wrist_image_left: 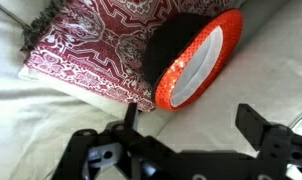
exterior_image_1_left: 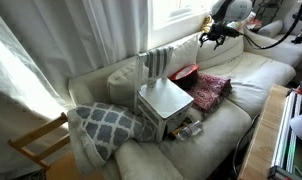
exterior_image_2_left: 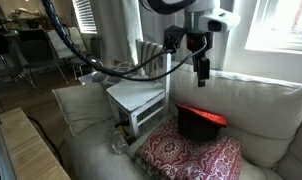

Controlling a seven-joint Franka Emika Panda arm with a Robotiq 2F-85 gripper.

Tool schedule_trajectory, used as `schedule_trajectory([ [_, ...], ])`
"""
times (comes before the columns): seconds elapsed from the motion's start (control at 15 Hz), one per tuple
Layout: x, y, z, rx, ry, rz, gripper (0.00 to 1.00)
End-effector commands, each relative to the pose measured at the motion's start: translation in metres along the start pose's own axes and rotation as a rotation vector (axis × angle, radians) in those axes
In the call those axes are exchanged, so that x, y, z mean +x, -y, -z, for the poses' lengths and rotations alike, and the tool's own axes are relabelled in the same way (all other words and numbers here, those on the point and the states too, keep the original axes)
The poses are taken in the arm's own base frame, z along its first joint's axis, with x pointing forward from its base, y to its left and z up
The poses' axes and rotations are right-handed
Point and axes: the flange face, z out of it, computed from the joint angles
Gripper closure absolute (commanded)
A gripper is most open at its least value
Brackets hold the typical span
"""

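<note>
My gripper [wrist_image_left: 191, 118] is open and empty, hanging in the air above the cream sofa's backrest. It shows in both exterior views [exterior_image_1_left: 219, 37] [exterior_image_2_left: 203, 68]. Just below and in front of it sits a black hat with a red-orange brim [wrist_image_left: 196, 55], also seen in both exterior views [exterior_image_1_left: 184, 72] [exterior_image_2_left: 201, 121]. It rests partly on a red patterned cushion [wrist_image_left: 96, 45] [exterior_image_2_left: 186, 157] [exterior_image_1_left: 209, 88]. Nothing is between the fingers.
A small white chair [exterior_image_1_left: 164, 100] [exterior_image_2_left: 136, 98] stands on the sofa seat [wrist_image_left: 26, 120]. A grey and white patterned pillow [exterior_image_1_left: 106, 122] lies at one end. A striped cloth [exterior_image_1_left: 157, 64] hangs over the small white chair's back. Curtains and a window are behind. A wooden chair [exterior_image_1_left: 36, 145] stands beside the sofa.
</note>
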Motion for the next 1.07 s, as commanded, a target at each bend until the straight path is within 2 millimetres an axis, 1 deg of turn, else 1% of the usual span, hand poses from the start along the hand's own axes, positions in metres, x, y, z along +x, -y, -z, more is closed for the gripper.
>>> schedule_trajectory([
  [0.0,-0.016,0.005,0.033,-0.087,0.022,0.070,0.00],
  [0.47,-0.037,0.035,0.094,-0.092,0.021,0.209,0.00],
  [0.53,-0.023,0.039,0.078,-0.082,0.012,0.182,0.00],
  [0.67,-0.027,0.043,0.091,-0.074,0.004,0.197,0.00],
  [0.73,-0.029,0.043,0.094,-0.072,0.004,0.199,0.00],
  [1.0,-0.030,0.040,0.093,-0.076,0.008,0.199,0.00],
])
